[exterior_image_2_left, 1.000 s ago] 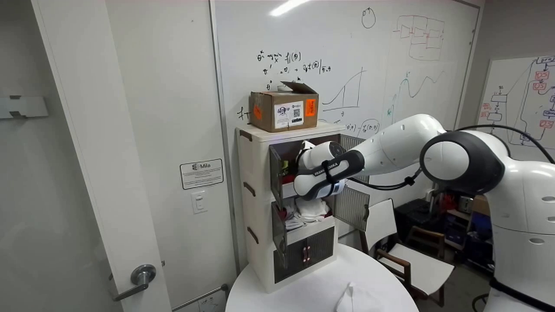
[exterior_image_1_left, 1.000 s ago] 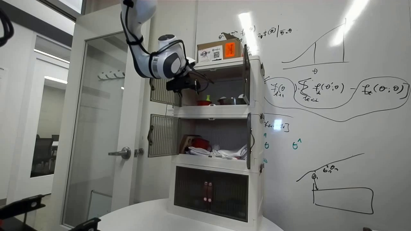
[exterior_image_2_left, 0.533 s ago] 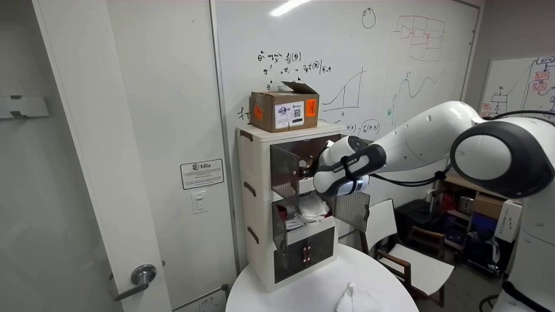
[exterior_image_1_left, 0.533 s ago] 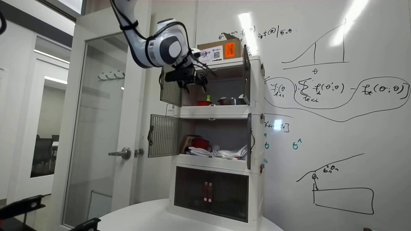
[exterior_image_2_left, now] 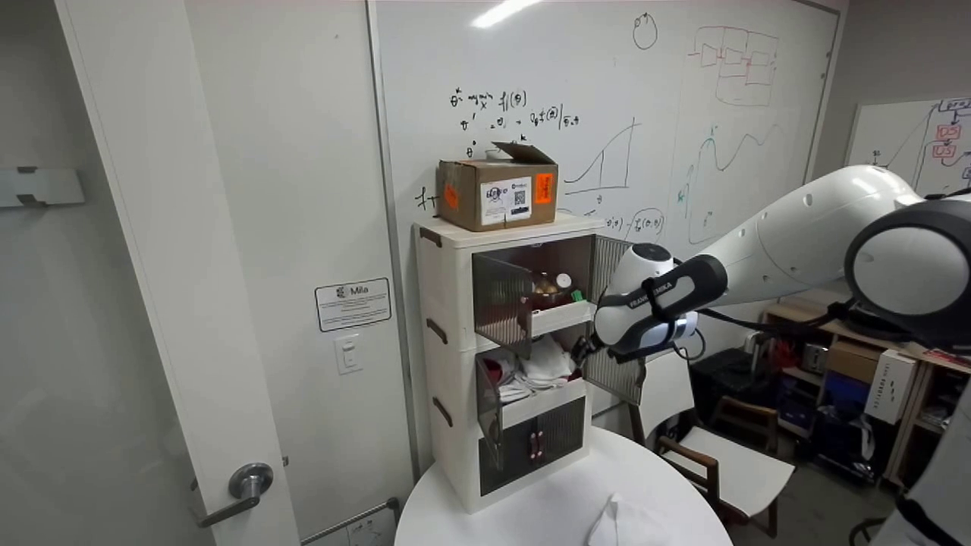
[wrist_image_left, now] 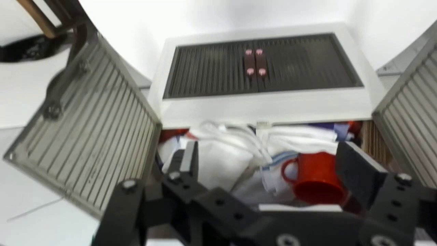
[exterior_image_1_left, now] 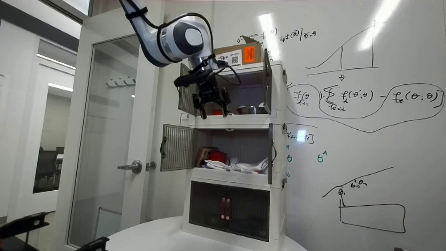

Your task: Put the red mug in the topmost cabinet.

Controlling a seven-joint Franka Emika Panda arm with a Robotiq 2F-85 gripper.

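Note:
The red mug (wrist_image_left: pixel 317 171) lies tilted on white cloths in the middle compartment. In an exterior view the mug (exterior_image_1_left: pixel 218 156) is at that compartment's left, by a brown box. In an exterior view only a red part (exterior_image_2_left: pixel 494 371) shows behind the door. The topmost cabinet (exterior_image_1_left: pixel 231 120) has both doors open; it shows too in an exterior view (exterior_image_2_left: pixel 561 318). My gripper (exterior_image_1_left: pixel 214 113) is open and empty, pointing down in front of the topmost cabinet's sill, above the mug's level. In the wrist view the mug shows between the spread fingers (wrist_image_left: pixel 269 153), nearer the right one, apart from them.
The topmost cabinet holds a metal pot (exterior_image_1_left: pixel 256 110) and a red item (exterior_image_1_left: pixel 217 112), partly hidden by the gripper. Open ribbed doors (exterior_image_1_left: pixel 178 148) flank the middle compartment. The lower doors (exterior_image_1_left: pixel 228 209) are shut. A cardboard box (exterior_image_2_left: pixel 501 193) stands on top.
My gripper has drawn back from the topmost cabinet and tilted to point down, lower than before. The topmost cabinet's left door has swung partly inward. The mug has not moved.

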